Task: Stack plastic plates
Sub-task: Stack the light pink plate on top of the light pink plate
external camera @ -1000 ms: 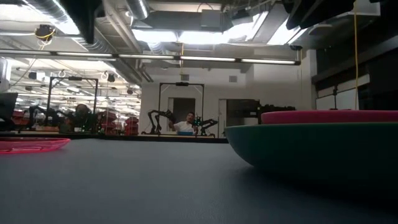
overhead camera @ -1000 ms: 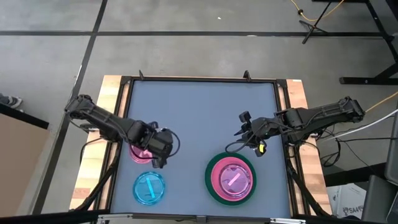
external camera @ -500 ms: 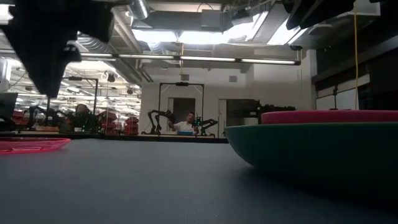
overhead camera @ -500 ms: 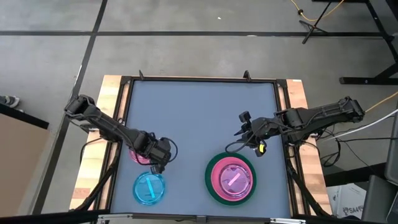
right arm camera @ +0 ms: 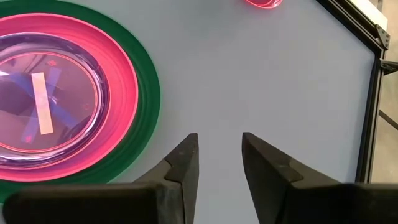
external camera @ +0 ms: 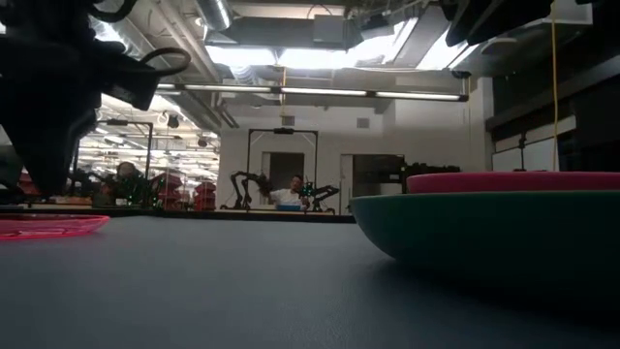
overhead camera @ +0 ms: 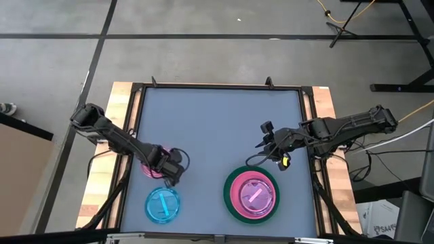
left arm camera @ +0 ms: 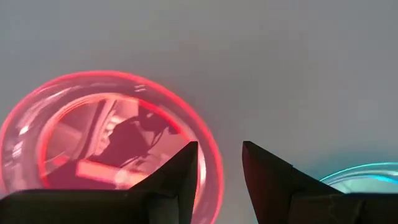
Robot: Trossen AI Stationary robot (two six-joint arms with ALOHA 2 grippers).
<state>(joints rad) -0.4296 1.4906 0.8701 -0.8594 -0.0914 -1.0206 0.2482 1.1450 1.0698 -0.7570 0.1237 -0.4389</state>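
Observation:
A small translucent pink plate (overhead camera: 150, 167) (left arm camera: 93, 149) lies flat near the table's left edge. A small translucent blue plate (overhead camera: 163, 204) (left arm camera: 370, 174) lies just nearer. My left gripper (overhead camera: 168, 173) (left arm camera: 221, 158) hangs open over the pink plate's right rim (left arm camera: 211, 149), one finger above the plate's inside and one outside it. In the low view it (external camera: 48, 179) stands clear above the plate (external camera: 48, 225). The large green plate (overhead camera: 230, 203) (right arm camera: 146, 81) carries an opaque pink plate (right arm camera: 118, 74) with small translucent plates (right arm camera: 43, 106) in it. My right gripper (overhead camera: 263, 135) (right arm camera: 219, 152) waits open, beyond that stack. No dark grey plate shows.
A raised black frame (overhead camera: 217, 87) (right arm camera: 354, 28) runs around the grey table top, with wooden boards outside it. Bare mat lies across the middle and far half of the table. The room behind the table shows other robot rigs and a seated person (external camera: 289, 194), far off.
My left gripper has come down toward the small pink plate and moved a little toward the near edge, dropping into the low view above the plate's rim. The plates and my right arm have stayed where they were.

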